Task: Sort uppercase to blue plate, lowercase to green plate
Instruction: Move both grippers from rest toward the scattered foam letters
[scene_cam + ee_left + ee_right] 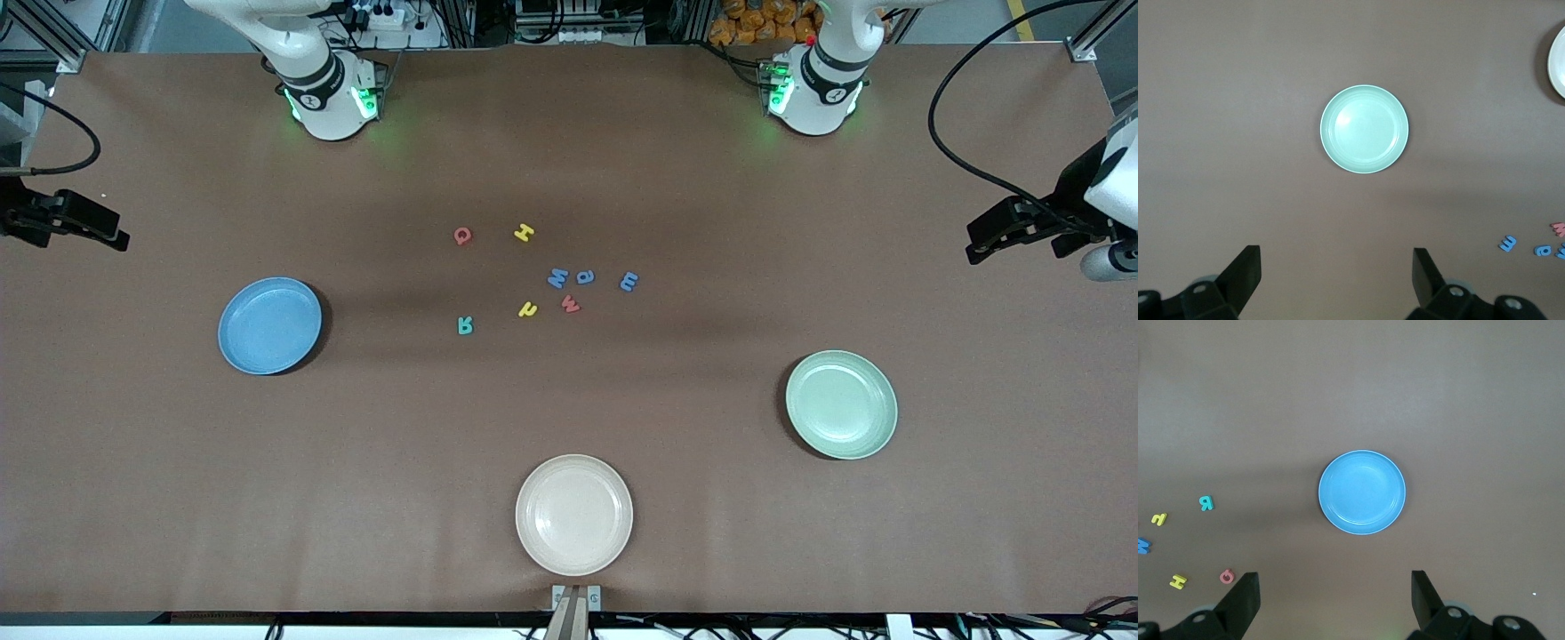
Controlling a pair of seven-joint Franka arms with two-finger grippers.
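In the middle of the table lie the uppercase letters: red Q point(462, 236), yellow H point(524, 233), blue W point(557, 277) and teal R point(465, 325). Mixed among them are the lowercase ones: blue a point(585, 276), blue m point(628, 282), yellow n point(527, 309) and red k point(571, 305). The blue plate point(269, 325) sits toward the right arm's end and holds nothing. The green plate point(841, 404), likewise bare, sits toward the left arm's end. My left gripper point(1337, 267) hangs open high above the table, with the green plate point(1365, 129) in its view. My right gripper point(1335, 587) hangs open high up, with the blue plate point(1362, 492) in its view.
A cream plate point(574, 514) with nothing on it lies near the table's front edge, nearer the front camera than the letters. Brown table surface separates the letter cluster from each plate. Both arm bases stand along the table's back edge.
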